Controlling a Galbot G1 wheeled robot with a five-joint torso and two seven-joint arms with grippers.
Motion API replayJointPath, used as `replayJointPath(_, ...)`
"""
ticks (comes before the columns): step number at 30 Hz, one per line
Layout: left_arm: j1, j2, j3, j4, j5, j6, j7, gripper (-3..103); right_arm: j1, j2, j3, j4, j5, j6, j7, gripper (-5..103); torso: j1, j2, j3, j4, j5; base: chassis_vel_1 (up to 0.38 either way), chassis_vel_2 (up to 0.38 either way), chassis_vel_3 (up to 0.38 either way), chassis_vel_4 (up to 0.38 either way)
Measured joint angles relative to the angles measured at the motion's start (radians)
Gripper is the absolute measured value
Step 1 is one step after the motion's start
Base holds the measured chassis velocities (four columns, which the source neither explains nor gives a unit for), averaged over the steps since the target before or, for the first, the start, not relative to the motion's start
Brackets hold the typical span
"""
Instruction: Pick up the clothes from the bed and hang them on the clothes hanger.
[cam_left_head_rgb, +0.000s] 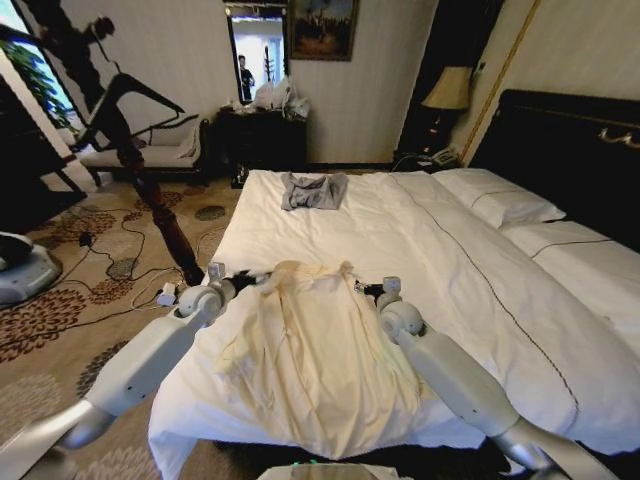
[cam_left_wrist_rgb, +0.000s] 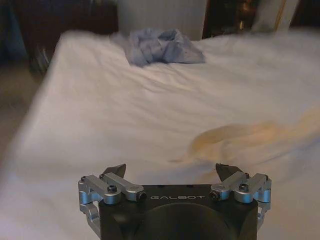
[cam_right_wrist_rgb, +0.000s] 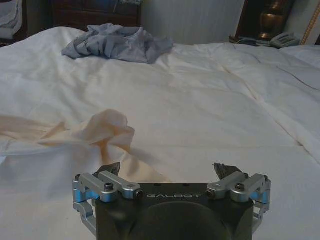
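Both end effectors, left (cam_left_head_rgb: 243, 282) and right (cam_left_head_rgb: 368, 289), gape empty at cream shirt (cam_left_head_rgb: 310, 350) shoulders on bed (cam_left_head_rgb: 450, 270); pinch fabric alone, likely sparing sheet.

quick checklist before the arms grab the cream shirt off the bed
1. Cream shirt lies flat on the bed: ok.
2. Left gripper open at the shirt's shoulder: ok.
3. Right gripper open at the other shoulder: ok.
4. Fingers gripping fabric: not ok, nothing between them.
5. Grey garment apart from the shirt: ok.
6. Clothes hanger ready: cannot tell.
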Motion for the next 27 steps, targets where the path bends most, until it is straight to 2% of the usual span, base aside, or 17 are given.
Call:
replayJointPath(1, 0.007, 0.002, -0.01, -0.008, 0.023, 0.061, -0.015, 100, -0.009, 0.002, 0.008, 0.008, 0.0, 0.0, 0.0, 100, 0.0, 0.0, 0.0, -0.0014, -0.0003, 0.0, 0.0, 0.0, 0.0)
replayJointPath(2, 0.014, 0.021, 0.003, 0.013, 0.135, 0.001, 0.052, 100, -0.017, 0.002, 0.011, 0.009, -0.003, 0.0, 0.0, 100, 0.0, 0.0, 0.0, -0.0017, -0.0008, 0.0, 0.0, 0.0, 0.0)
replayJointPath(3, 0.014, 0.021, 0.003, 0.013, 0.135, 0.001, 0.052, 100, -0.017, 0.002, 0.011, 0.009, -0.003, 0.0, 0.0, 100, 0.0, 0.0, 0.0, -0.0017, -0.0008, 0.0, 0.0, 0.0, 0.0)
replayJointPath(4, 0.031, 0.039, 0.003, 0.009, 0.129, -0.064, 0.089, 103, -0.027, 0.002, 0.015, 0.009, -0.012, 0.001, 0.001, 100, 0.0, 0.0, 0.0, -0.0009, -0.0002, 0.0, 0.0, 0.0, 0.0)
replayJointPath(5, 0.041, 0.038, -0.015, -0.016, 0.041, -0.033, 0.049, 100, -0.037, 0.004, 0.022, 0.01, -0.025, 0.005, -0.004, 100, 0.0, 0.0, 0.0, -0.0006, -0.0003, 0.0, 0.0, 0.0, 0.0)
replayJointPath(6, 0.046, 0.022, -0.043, -0.005, 0.039, -0.032, 0.027, 99, -0.051, 0.008, 0.032, 0.017, -0.032, 0.006, -0.006, 100, 0.0, 0.0, 0.0, -0.0011, 0.0002, 0.0, 0.0, 0.0, 0.0)
replayJointPath(7, 0.049, 0.017, -0.046, 0.004, 0.062, -0.08, 0.052, 99, -0.058, 0.01, 0.035, 0.018, -0.032, 0.005, -0.005, 100, -0.001, 0.0, 0.0, -0.0007, -0.0006, 0.0, 0.0, 0.0, 0.0)
replayJointPath(8, 0.049, 0.017, -0.046, 0.004, 0.062, -0.08, 0.052, 99, -0.058, 0.01, 0.035, 0.018, -0.032, 0.005, -0.005, 100, -0.001, 0.0, 0.0, -0.0007, -0.0006, 0.0, 0.0, 0.0, 0.0)
replayJointPath(9, 0.063, 0.019, -0.051, -0.008, 0.023, -0.117, 0.086, 97, -0.069, 0.01, 0.039, 0.02, -0.039, 0.005, -0.005, 100, 0.0, 0.0, 0.0, -0.0016, -0.0007, 0.0, 0.0, 0.0, 0.0)
replayJointPath(10, 0.077, 0.022, -0.056, -0.049, -0.036, -0.13, 0.101, 99, -0.078, 0.008, 0.043, 0.021, -0.049, 0.005, -0.005, 100, 0.0, 0.0, 0.0, -0.0005, -0.0009, 0.0, 0.0, 0.0, 0.0)
replayJointPath(13, 0.083, 0.022, -0.054, -0.129, 0.023, -0.179, 0.099, 101, -0.098, 0.005, 0.056, 0.032, -0.059, 0.006, -0.006, 100, 0.0, 0.0, 0.0, -0.0013, 0.0003, 0.0, 0.0, 0.0, 0.0)
replayJointPath(15, 0.08, 0.02, -0.043, -0.169, 0.163, -0.221, 0.036, 100, -0.121, -0.002, 0.077, 0.049, -0.059, 0.006, -0.005, 100, 0.0, 0.0, 0.0, -0.0015, -0.0002, 0.0, 0.0, 0.0, 0.0)
replayJointPath(16, 0.081, 0.019, -0.047, -0.193, 0.188, -0.228, -0.001, 100, -0.134, -0.007, 0.089, 0.063, -0.059, 0.008, -0.005, 100, 0.0, 0.0, 0.0, -0.0015, -0.0003, 0.0, 0.0, 0.0, 0.0)
replayJointPath(17, 0.084, 0.021, -0.054, -0.22, 0.2, -0.234, -0.038, 100, -0.149, -0.013, 0.103, 0.078, -0.059, 0.01, -0.005, 100, 0.0, 0.0, 0.0, -0.0013, -0.0004, 0.0, 0.0, 0.0, 0.0)
replayJointPath(18, 0.084, 0.021, -0.054, -0.22, 0.2, -0.234, -0.038, 100, -0.149, -0.013, 0.103, 0.078, -0.059, 0.01, -0.005, 100, 0.0, 0.0, 0.0, -0.0013, -0.0004, 0.0, 0.0, 0.0, 0.0)
replayJointPath(21, 0.092, 0.059, -0.073, -0.307, 0.211, -0.238, -0.155, 100, -0.207, -0.035, 0.149, 0.133, -0.075, 0.031, -0.004, 100, 0.0, 0.0, 0.0, -0.001, -0.0003, 0.0, 0.0, 0.0, 0.0)
replayJointPath(27, 0.081, 0.128, -0.127, -0.398, 0.2, -0.212, -0.256, 100, -0.329, -0.063, 0.23, 0.21, -0.167, 0.106, -0.034, 100, 0.0, 0.0, 0.0, -0.0009, -0.0004, 0.0, 0.0, 0.0, 0.0)
